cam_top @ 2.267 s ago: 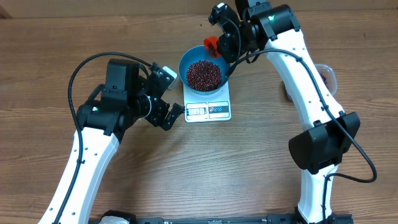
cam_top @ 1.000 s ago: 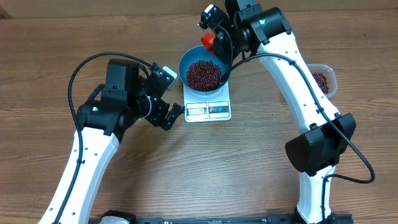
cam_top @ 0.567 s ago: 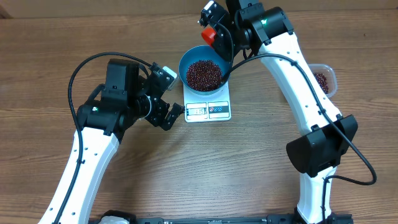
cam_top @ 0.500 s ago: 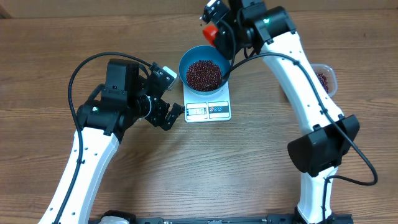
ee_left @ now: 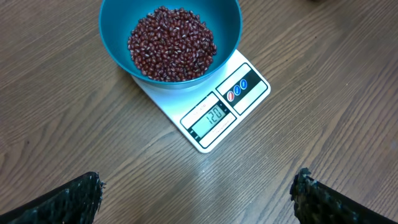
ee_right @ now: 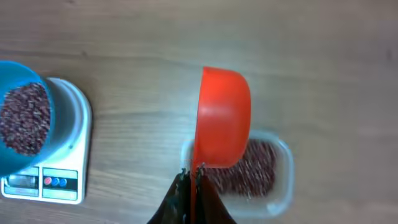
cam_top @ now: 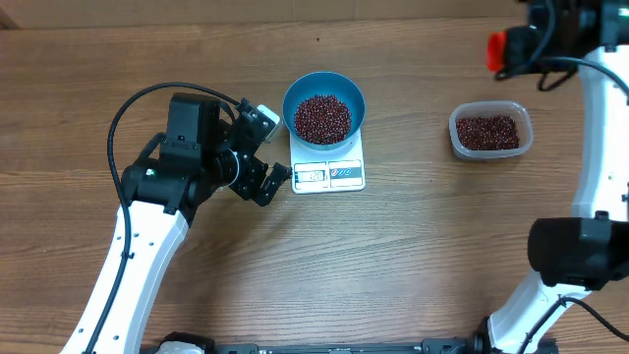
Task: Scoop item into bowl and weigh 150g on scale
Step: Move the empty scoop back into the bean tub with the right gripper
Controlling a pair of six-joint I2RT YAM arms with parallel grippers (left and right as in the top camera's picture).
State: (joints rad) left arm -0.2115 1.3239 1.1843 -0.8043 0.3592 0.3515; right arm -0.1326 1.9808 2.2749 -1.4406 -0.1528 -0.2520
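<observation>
Our right fingers (ee_right: 181, 200) clamp the small red plastic scoop (ee_right: 224, 118) near the clear rectangular tub (cam_top: 459, 136); left fingers (ee_left: 68, 200) gape empty. Dark red-brown beans (ee_left: 172, 43) in the round blue bowl (ee_left: 115, 25) on the flat white scale (ee_left: 245, 93) seem underweight, so we scoop small.

Left arm (cam_top: 147, 256) is bent at the elbow, and the left gripper (ee_left: 196, 182) has its jaws spread wide with nothing between them. The right arm (cam_top: 601, 147) reaches far out. The right gripper (ee_right: 191, 185) is pinched tight on the red scoop (ee_right: 224, 118), whose cup juts straight ahead of the gripper.
</observation>
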